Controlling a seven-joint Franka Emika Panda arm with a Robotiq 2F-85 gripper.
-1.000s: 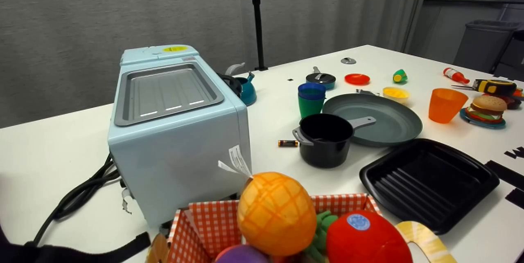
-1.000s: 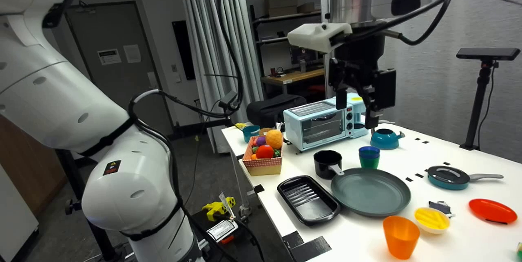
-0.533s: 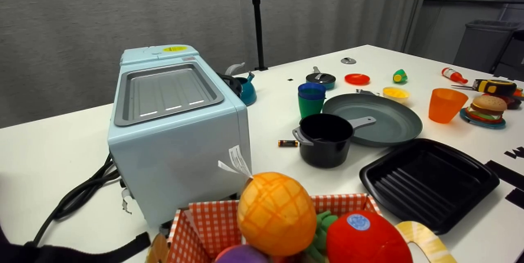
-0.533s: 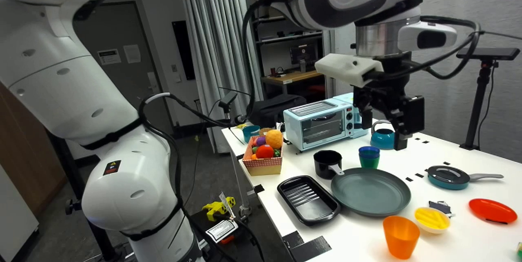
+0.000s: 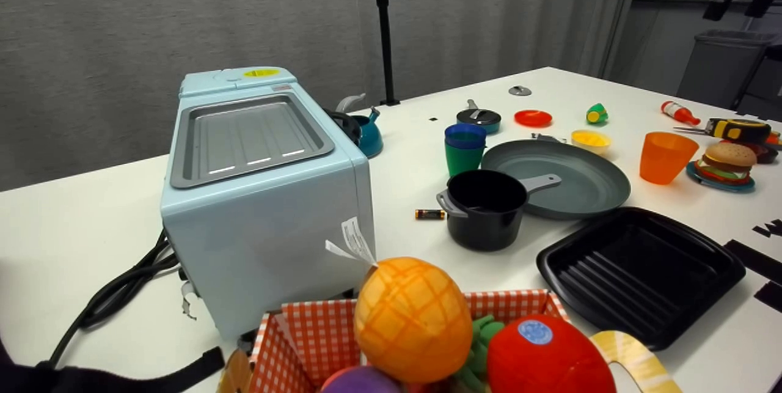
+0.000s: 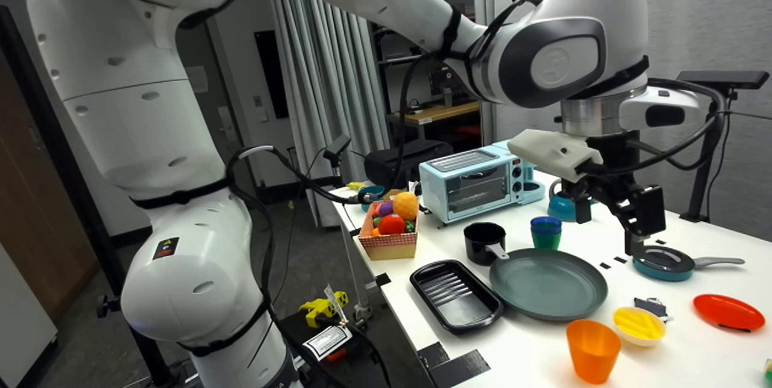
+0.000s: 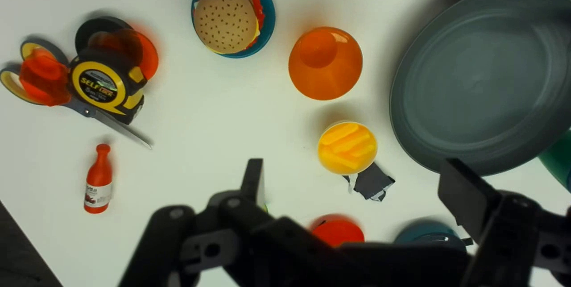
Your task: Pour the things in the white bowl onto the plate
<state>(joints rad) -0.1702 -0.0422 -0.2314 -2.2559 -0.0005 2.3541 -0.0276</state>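
White bowl (image 6: 637, 340) in my sights: my pincer (image 6: 608, 232), spread wide and grasping nothing, has just swung lower over the table (image 6: 525, 355), so the reach for the bowl seems under way. Outward from it, clear of my touch, the bowl sits upright with the yellow sticks (image 7: 347, 147) inside, unpoured. Near it are the orange cup (image 7: 328, 70) and the plate (image 7: 482, 86), both unmoved.

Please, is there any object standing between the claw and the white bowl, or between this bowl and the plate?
One thing does. A small flat dark packet lies roughly between the raised, open claw and the white bowl, but nothing between bowl and plate; the orange cup stands close to the bowl, but beside that path.
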